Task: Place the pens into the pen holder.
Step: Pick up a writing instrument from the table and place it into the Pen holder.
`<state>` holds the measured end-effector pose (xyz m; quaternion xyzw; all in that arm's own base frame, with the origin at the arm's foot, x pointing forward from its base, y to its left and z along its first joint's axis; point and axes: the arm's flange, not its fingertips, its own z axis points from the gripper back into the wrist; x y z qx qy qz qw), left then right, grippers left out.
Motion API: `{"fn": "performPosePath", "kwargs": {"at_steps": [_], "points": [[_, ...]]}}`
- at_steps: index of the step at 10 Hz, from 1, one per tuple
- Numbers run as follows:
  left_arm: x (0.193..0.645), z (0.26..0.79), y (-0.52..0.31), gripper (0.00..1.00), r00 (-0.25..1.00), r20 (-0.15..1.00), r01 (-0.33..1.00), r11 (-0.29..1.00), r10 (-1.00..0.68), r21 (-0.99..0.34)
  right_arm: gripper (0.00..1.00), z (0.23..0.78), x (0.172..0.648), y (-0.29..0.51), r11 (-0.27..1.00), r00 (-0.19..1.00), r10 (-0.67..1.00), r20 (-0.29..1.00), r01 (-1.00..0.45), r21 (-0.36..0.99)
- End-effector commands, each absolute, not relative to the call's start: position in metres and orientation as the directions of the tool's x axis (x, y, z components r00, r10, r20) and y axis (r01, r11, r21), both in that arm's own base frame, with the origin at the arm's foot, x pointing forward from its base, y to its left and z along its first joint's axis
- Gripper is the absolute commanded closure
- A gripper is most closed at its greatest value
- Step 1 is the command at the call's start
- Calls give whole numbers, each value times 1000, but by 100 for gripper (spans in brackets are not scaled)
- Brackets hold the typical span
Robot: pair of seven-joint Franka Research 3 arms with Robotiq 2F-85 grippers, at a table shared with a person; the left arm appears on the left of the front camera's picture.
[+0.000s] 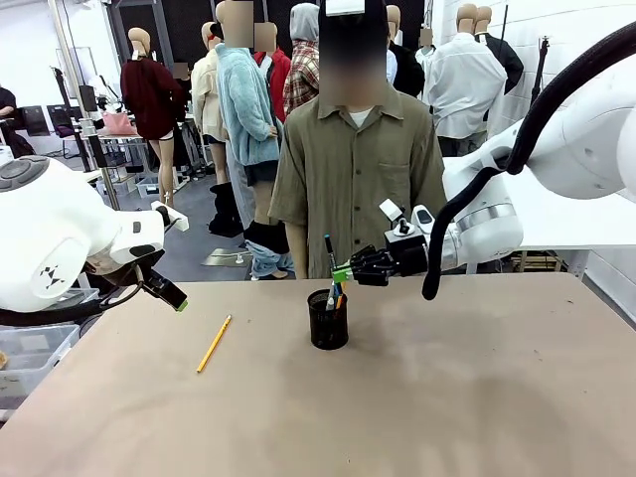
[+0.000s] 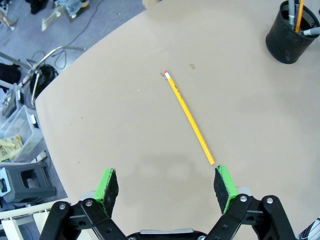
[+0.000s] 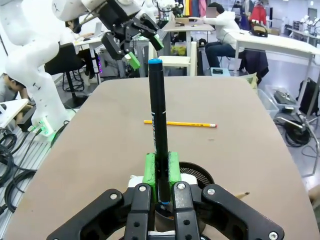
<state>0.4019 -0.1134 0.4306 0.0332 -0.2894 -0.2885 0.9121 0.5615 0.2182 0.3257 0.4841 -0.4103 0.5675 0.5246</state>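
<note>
1. Clamped upright in the right gripper (image 3: 161, 167): a dark blue-tipped pen (image 3: 158, 110), directly above the black mesh pen holder (image 1: 328, 323).
2. Spread wide and gripping nothing: the left gripper (image 2: 165, 185), poised near the yellow pencil (image 2: 187, 115) lying flat on the table (image 1: 477, 397).
3. Standing in the holder: other pens (image 2: 299, 15), perhaps two or three.

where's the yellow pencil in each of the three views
Front view: yellow pencil lies on the table left of centre, left of the pen holder.
Left wrist view: it runs diagonally through the middle, pen holder at top right.
Right wrist view: it lies crosswise at mid-picture, beyond the upright blue-tipped pen.
Shared landmark: the black mesh pen holder, low centre in the right wrist view.
</note>
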Motion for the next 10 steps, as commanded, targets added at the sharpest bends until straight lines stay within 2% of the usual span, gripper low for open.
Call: {"fn": "performPosePath", "kwargs": {"at_steps": [1, 10], "points": [[401, 428, -112, 0, 662, 516, 503, 833, -544, 231, 100, 322, 576, 226, -104, 35, 222, 975, -993, 59], [401, 428, -112, 0, 662, 516, 503, 833, -544, 231, 100, 306, 583, 232, -153, 32, 277, 960, -985, 77]]}}
